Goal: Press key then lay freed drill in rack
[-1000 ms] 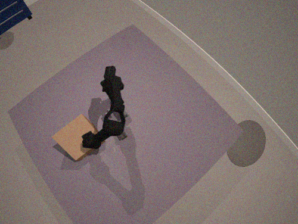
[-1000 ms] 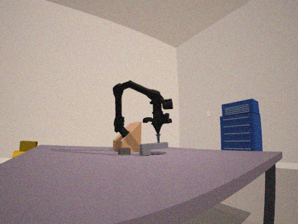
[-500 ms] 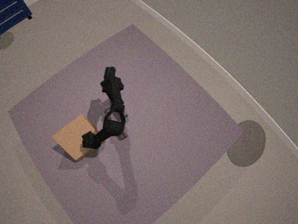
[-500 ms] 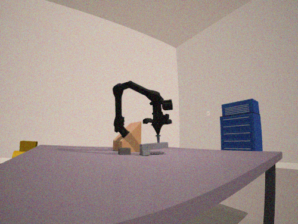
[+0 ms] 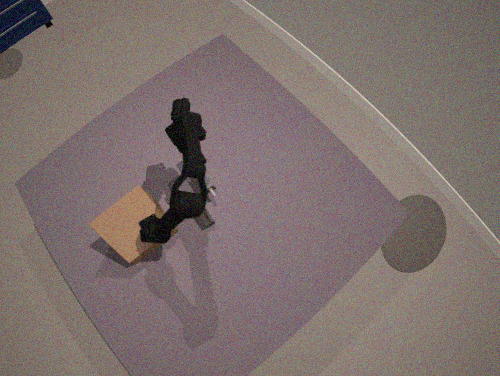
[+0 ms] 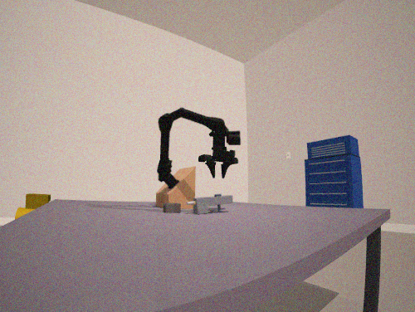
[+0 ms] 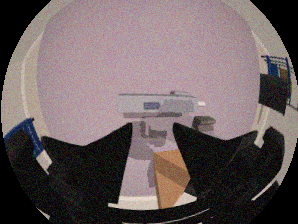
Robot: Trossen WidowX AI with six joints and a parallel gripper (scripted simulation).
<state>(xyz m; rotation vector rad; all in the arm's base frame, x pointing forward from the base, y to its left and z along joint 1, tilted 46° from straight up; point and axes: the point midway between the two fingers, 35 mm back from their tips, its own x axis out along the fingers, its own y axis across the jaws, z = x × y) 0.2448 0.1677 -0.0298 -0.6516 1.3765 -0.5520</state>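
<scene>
My gripper (image 6: 218, 173) (image 7: 153, 127) is open and empty. It hangs a short way above a long grey fixture (image 6: 212, 202) (image 7: 160, 104) (image 5: 205, 220) that lies on the purple table (image 6: 124, 249). A small key-like patch (image 7: 150, 104) shows on the fixture in the wrist view. I cannot tell the drill apart from the fixture. A tan wedge-shaped block (image 6: 183, 188) (image 5: 120, 225) (image 7: 170, 177) stands just behind the fixture, near the arm's base. From above, the arm hides the fingers.
A small grey block (image 6: 171, 207) (image 7: 204, 123) lies beside the fixture. A blue tool cabinet (image 6: 334, 174) (image 5: 20, 17) stands off the table at the right. A yellow box (image 6: 36, 201) sits on the floor far left.
</scene>
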